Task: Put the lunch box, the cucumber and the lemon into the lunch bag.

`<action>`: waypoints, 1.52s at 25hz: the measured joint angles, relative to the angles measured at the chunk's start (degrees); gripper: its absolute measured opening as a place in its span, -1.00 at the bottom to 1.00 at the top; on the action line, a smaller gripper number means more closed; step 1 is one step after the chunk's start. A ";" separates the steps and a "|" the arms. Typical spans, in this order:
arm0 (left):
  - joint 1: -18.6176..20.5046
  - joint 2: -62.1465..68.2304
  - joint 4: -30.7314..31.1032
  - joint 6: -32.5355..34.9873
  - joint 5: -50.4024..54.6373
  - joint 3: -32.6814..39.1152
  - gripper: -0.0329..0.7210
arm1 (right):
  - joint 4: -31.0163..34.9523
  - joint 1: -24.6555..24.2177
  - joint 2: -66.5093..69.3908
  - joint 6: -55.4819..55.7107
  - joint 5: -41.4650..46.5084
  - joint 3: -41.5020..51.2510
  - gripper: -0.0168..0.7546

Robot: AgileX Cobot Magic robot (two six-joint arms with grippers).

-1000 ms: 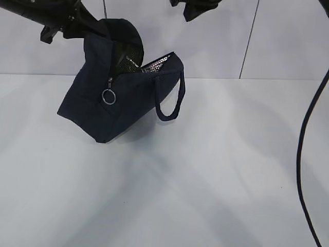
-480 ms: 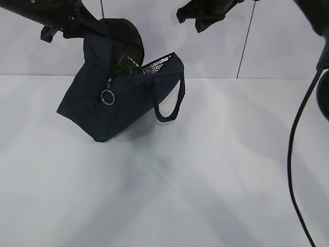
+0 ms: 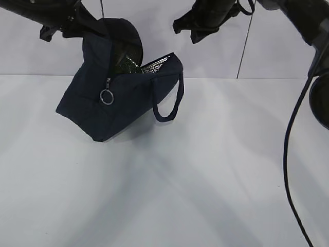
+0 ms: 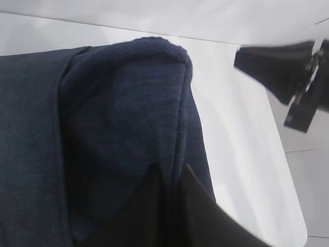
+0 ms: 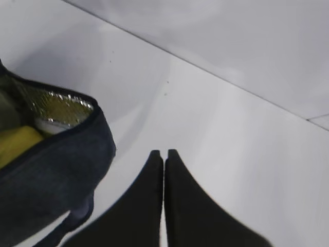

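Packing looks done: the left gripper [image 4: 172, 177], pinched on the lunch bag [image 3: 110, 105], holds it tilted at upper left. Yellow, likely the lemon [image 5: 15, 144], shows inside; the right gripper [image 5: 164, 157] hangs closed, empty. Next: lower and release.

Bright diffuse light; soft overlapping shadows on table [image 3: 205, 180]; wrist views blurred.

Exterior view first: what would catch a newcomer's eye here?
The boxy dark navy fabric lunch bag hangs tilted at upper left, its top pinched in the left gripper, one corner low over the white table. Its mouth gapes, showing silver lining, with a silver ring pull on its side. The right gripper, shut and empty, hovers at top centre.
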 joint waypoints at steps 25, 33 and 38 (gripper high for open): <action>-2.01 -0.58 2.41 4.70 0.33 0.00 -0.86 | 1.87 -0.42 -33.61 0.52 -11.48 54.69 -0.90; -6.29 -3.68 4.00 4.70 -3.92 0.00 -0.86 | 2.43 -0.42 -41.36 3.35 -18.04 64.15 -0.90; -6.94 -7.99 9.75 4.47 -6.16 0.34 -0.86 | 2.83 -0.42 -43.35 3.70 -19.13 69.15 -0.90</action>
